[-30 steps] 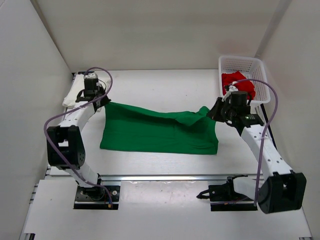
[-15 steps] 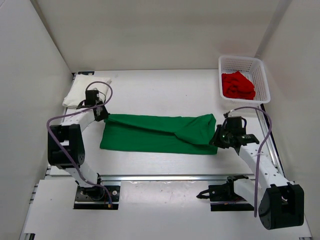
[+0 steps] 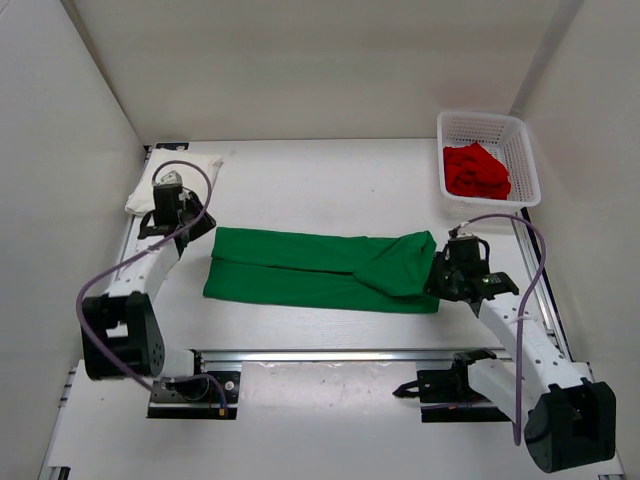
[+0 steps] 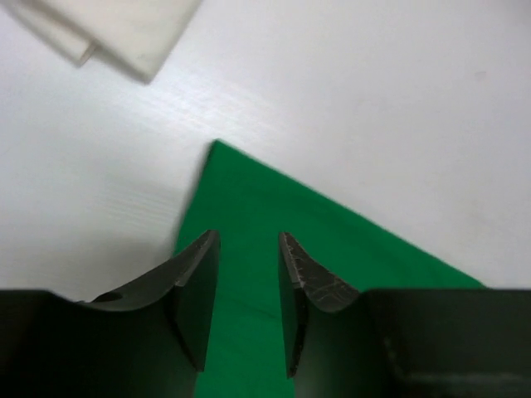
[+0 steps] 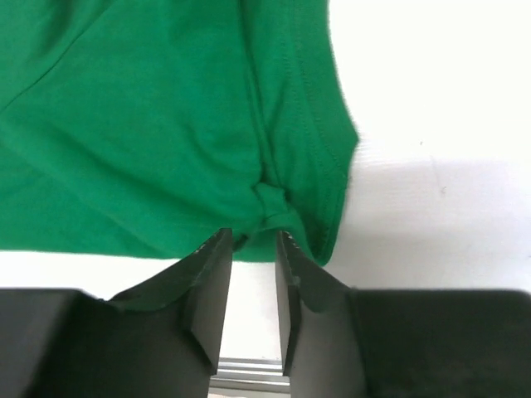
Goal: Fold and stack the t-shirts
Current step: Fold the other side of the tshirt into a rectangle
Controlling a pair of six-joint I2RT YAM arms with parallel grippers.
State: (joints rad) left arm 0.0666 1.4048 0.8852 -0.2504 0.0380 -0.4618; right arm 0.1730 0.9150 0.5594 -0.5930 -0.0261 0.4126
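A bright green t-shirt (image 3: 320, 268) lies flat on the table, folded into a long band. My left gripper (image 3: 203, 228) hovers over its back left corner (image 4: 249, 199), open, with only cloth showing below the gap between its fingers (image 4: 247, 236). My right gripper (image 3: 441, 276) is at the band's right end, open. A small bunch of green hem (image 5: 270, 207) lies just past its fingertips (image 5: 253, 234), and bare table shows between them. A folded white t-shirt (image 3: 170, 180) (image 4: 124, 29) rests at the back left. The red t-shirt (image 3: 476, 170) is crumpled in the basket.
The white mesh basket (image 3: 525, 150) stands at the back right against the wall. White walls close in the left, back and right sides. A metal rail (image 3: 340, 355) runs along the table's near edge, in front of the green shirt.
Both grippers brought the lifted back edge of the green shirt down and forward, leaving it doubled over. Both then opened and let the cloth go. The left wrist has drawn back a little.
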